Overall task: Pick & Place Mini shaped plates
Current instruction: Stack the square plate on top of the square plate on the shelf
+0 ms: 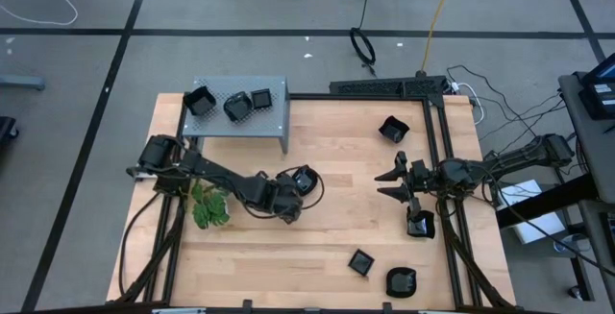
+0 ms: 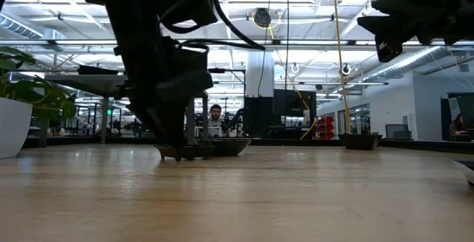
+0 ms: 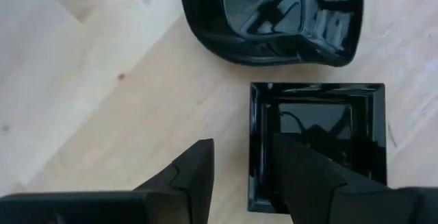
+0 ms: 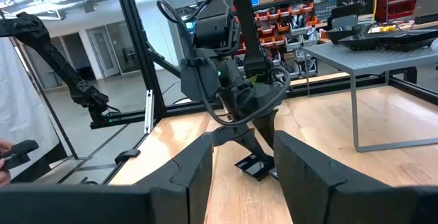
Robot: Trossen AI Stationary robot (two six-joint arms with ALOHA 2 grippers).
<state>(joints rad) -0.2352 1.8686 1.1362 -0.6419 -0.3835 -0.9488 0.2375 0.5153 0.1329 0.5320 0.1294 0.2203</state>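
While my left pincer [image 3: 243, 176] hangs part-open mid-surface, one finger [image 3: 304, 176] sits inside the square plate [image 3: 318, 125] and the other outside, straddling its rim; a rounder plate [image 3: 274, 15] lies just beyond. My right pincer [image 1: 402, 181] waits open by the right edge.

You're looking at nine mini shaped plates [image 1: 393, 129] in all. Three are sitting on the one grey shelf [image 1: 281, 127]. Four are lying on the right half of the one wooden table [image 1: 336, 208]. Two are lying at the left gripper [image 3: 243, 152]: one square plate [image 3: 318, 114] and one rounded plate [image 3: 274, 18]. You're also seeing two arms, so two grippers, counting the right gripper [image 1: 389, 184]. One green plant [image 1: 209, 206] is standing on the table. At least two people are showing in the room behind.
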